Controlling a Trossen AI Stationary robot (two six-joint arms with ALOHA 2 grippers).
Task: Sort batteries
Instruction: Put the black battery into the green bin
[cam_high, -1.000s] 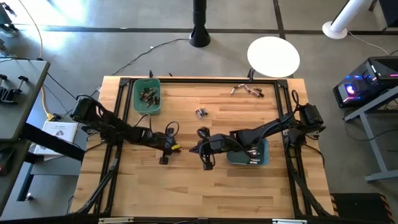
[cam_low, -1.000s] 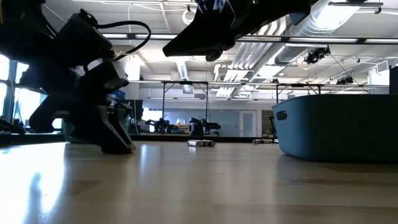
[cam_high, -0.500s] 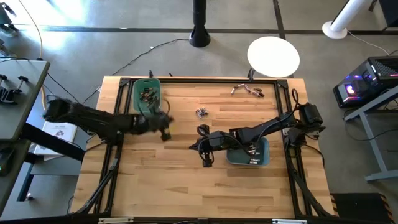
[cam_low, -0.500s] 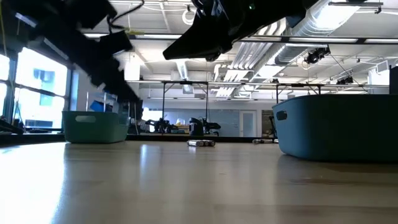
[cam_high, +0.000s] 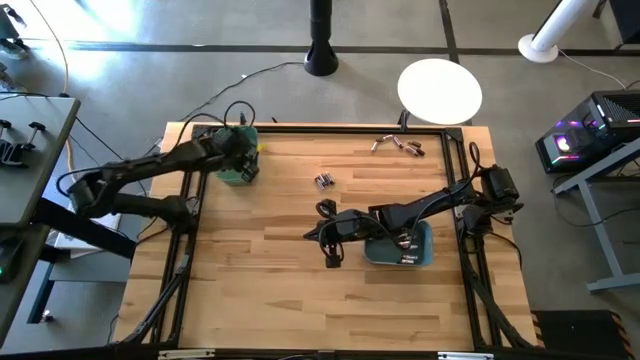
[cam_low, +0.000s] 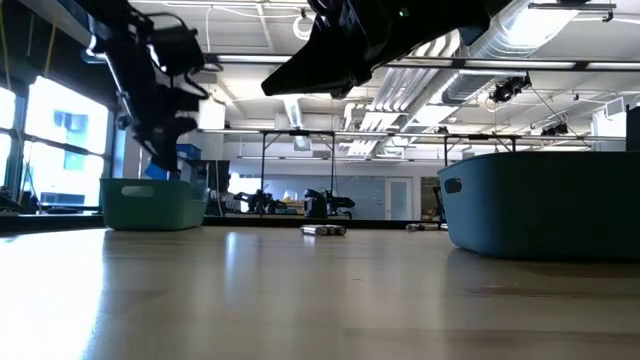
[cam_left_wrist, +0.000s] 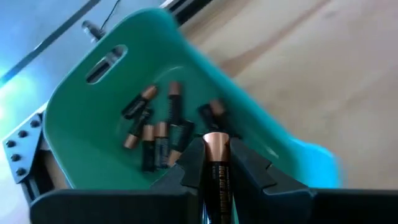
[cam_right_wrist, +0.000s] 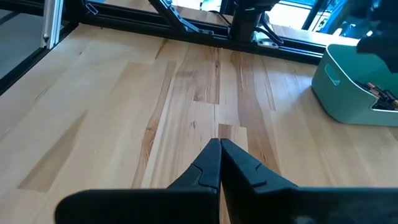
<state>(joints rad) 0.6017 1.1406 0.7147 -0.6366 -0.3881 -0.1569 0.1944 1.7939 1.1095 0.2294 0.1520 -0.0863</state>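
A battery (cam_left_wrist: 215, 171) sits pinched between the left gripper (cam_left_wrist: 214, 163) fingers, copper end forward, above the green bin (cam_left_wrist: 81, 130) where other batteries (cam_left_wrist: 158, 127) lie. To drop it well, centre it over the bin's floor before letting go. The right gripper (cam_right_wrist: 219, 148) waits clenched and empty over mid-table.

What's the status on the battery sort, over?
Left gripper jaws shut on copper-and-black cylindrical battery, over green plastic bin. Right gripper shut, empty, mid-table. Nothing in the way.
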